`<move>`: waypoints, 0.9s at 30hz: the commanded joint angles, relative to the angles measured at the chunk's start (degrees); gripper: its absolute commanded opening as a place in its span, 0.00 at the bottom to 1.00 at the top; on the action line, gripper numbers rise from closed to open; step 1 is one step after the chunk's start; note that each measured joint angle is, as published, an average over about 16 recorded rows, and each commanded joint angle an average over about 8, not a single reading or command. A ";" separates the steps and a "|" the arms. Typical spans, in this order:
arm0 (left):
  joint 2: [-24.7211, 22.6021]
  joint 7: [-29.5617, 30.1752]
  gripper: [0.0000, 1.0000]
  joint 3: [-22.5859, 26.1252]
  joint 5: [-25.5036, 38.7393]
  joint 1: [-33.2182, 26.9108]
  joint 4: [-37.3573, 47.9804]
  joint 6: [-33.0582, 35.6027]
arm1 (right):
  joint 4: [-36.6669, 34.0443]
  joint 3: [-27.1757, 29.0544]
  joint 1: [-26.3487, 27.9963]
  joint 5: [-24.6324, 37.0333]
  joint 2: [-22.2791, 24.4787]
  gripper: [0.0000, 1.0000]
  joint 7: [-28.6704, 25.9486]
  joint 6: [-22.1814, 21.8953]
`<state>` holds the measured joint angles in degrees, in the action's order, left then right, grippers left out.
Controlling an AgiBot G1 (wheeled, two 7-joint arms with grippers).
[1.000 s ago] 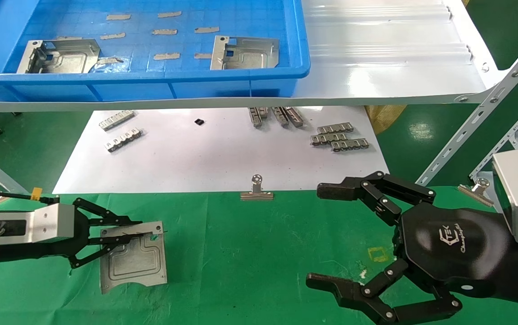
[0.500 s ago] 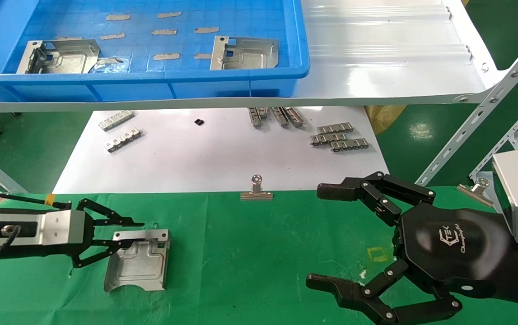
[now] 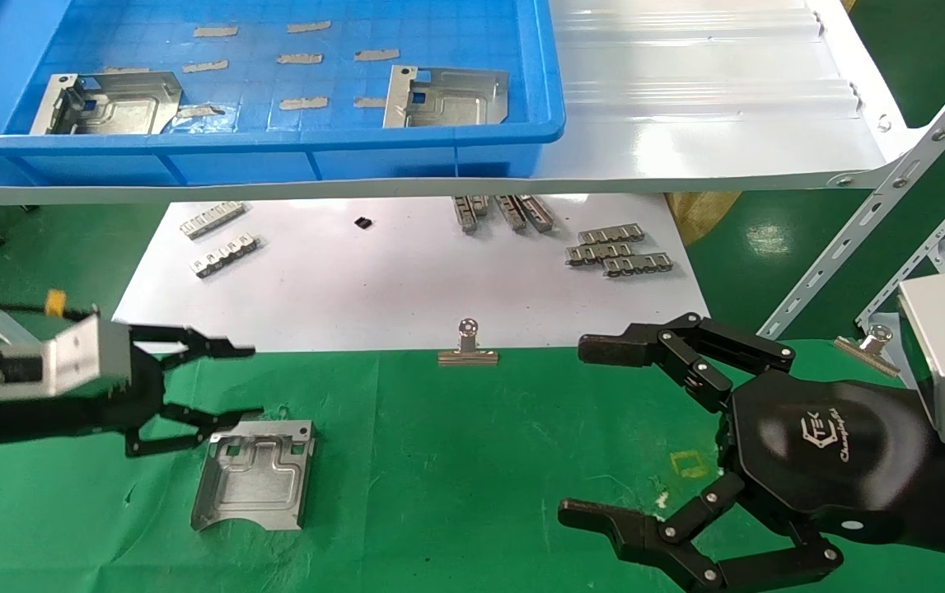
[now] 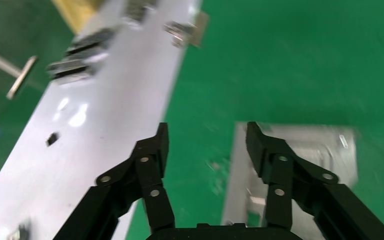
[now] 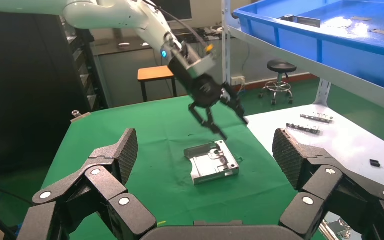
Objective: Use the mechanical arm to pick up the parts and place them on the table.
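Observation:
One silvery stamped part (image 3: 254, 475) lies flat on the green cloth table (image 3: 456, 461), at the left. It also shows in the right wrist view (image 5: 212, 161) and the left wrist view (image 4: 300, 165). My left gripper (image 3: 245, 380) is open and empty, lifted above the part's far edge; it shows from afar in the right wrist view (image 5: 217, 116). Two more parts (image 3: 109, 103) (image 3: 446, 96) lie in the blue bin (image 3: 274, 148) on the shelf. My right gripper (image 3: 579, 432) is open and empty, parked over the table at the right.
A white sheet (image 3: 398, 280) behind the cloth holds small grey toothed strips (image 3: 619, 249) (image 3: 223, 254). A binder clip (image 3: 468, 346) pins its front edge. The glossy white shelf (image 3: 711, 107) overhangs it, with a slanted metal brace (image 3: 876, 214) at the right.
My left gripper let go of the part, opened, and rose toward the white sheet. The part dropped flat on the green cloth. The right arm has not moved.

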<state>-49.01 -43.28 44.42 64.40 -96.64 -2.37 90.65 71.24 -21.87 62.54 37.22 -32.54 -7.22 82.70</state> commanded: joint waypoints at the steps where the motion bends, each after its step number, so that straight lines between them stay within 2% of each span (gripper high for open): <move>1: 0.15 3.03 1.00 -0.78 -1.36 0.03 0.97 0.35 | 0.00 0.00 0.00 0.00 0.00 1.00 0.00 0.00; 6: 0.24 5.42 1.00 -1.69 -2.85 0.16 2.18 0.32 | -0.01 0.00 -0.01 0.00 0.00 1.00 0.00 -0.01; 14: 0.45 5.02 1.00 -1.76 -2.62 0.73 0.49 0.20 | -0.01 0.00 -0.01 0.00 0.00 1.00 0.00 -0.01; 27: 3.10 14.62 1.00 -6.99 -6.56 7.44 -13.48 -0.80 | -0.01 0.00 -0.01 0.00 0.00 1.00 0.00 -0.01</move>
<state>-45.91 -28.68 37.44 57.85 -89.21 -15.82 89.85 71.23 -21.87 62.53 37.21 -32.54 -7.22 82.69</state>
